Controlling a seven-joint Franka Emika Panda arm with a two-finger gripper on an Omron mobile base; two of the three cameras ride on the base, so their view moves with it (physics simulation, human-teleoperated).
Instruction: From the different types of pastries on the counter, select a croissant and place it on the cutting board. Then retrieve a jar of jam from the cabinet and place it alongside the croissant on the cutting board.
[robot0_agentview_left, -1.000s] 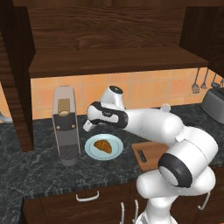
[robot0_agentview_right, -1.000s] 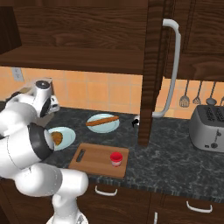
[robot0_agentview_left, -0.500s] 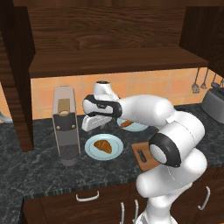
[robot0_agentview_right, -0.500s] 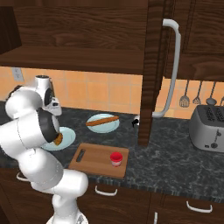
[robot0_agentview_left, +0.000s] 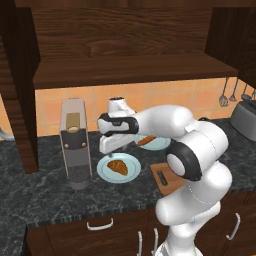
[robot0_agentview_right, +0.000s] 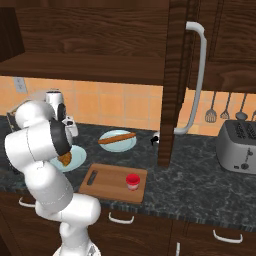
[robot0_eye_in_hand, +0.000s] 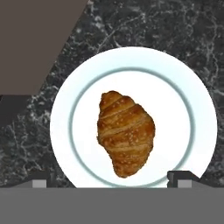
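A white robot arm reaches over a dark speckled stone counter (robot0_agentview_left: 45, 200), its two-finger gripper (robot0_eye_in_hand: 112, 177) poised directly above a golden-brown, ridged crescent croissant (robot0_eye_in_hand: 125, 132). The croissant lies in the middle of a round pale-blue plate (robot0_eye_in_hand: 78, 87), clear of the rim. In the hand view the two dark fingertips (robot0_eye_in_hand: 38, 177) stand spread wide, one on each side of the pastry, with nothing between them.

The step in hand looks like the descent to grasp the croissant. To do it well, the arm should probably drop straight down, keeping the pastry centred between the fingers, and stop just short of the plate. The fingers appear to span the croissant's narrower width, which suits a gentle squeeze across its thick middle.

To the robot's right, a flat light-brown wooden cutting board (robot0_agentview_right: 110, 182) with a dark slot handle lies just beside the plate. A small red-lidded jar of jam (robot0_agentview_right: 132, 181) already stands on it. A long thin brown bread stick (robot0_agentview_right: 116, 137) rests on a second plate (robot0_agentview_right: 107, 145) farther back.
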